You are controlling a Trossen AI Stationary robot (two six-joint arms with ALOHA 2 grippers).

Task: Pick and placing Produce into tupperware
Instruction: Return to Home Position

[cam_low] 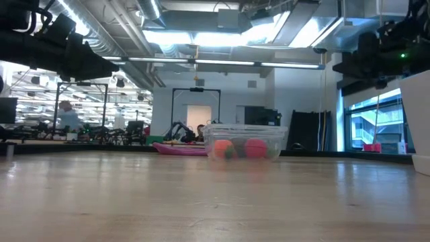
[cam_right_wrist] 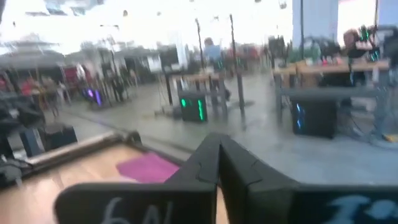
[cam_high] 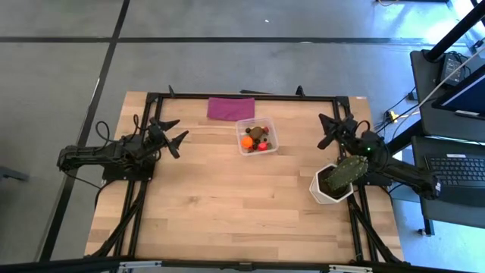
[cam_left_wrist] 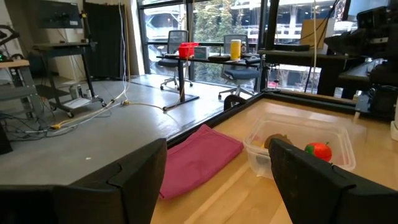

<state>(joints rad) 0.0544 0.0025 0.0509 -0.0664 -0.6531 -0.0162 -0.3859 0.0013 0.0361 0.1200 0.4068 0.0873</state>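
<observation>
The clear tupperware (cam_high: 256, 136) stands on the table's far middle. It holds the produce: an orange ball (cam_high: 247, 141), a red piece (cam_high: 263, 146) and a brown lump (cam_high: 258, 132). In the left wrist view the red piece (cam_left_wrist: 318, 150) and the brown lump (cam_left_wrist: 280, 142) show inside the tupperware (cam_left_wrist: 339, 140). My left gripper (cam_high: 179, 130) hovers open at the table's left, pointing level toward the tupperware, with nothing between its fingers (cam_left_wrist: 124, 180). My right gripper (cam_high: 327, 130) is shut and empty at the table's right, its fingertips meeting (cam_right_wrist: 219, 152).
A flat purple cloth (cam_high: 231, 108) lies at the far edge beside the tupperware. A green cactus-like plant in a white pot (cam_high: 337, 180) stands at the right edge, next to my right arm. A dark frame (cam_high: 250, 95) rims the table. Bare wood fills the near half.
</observation>
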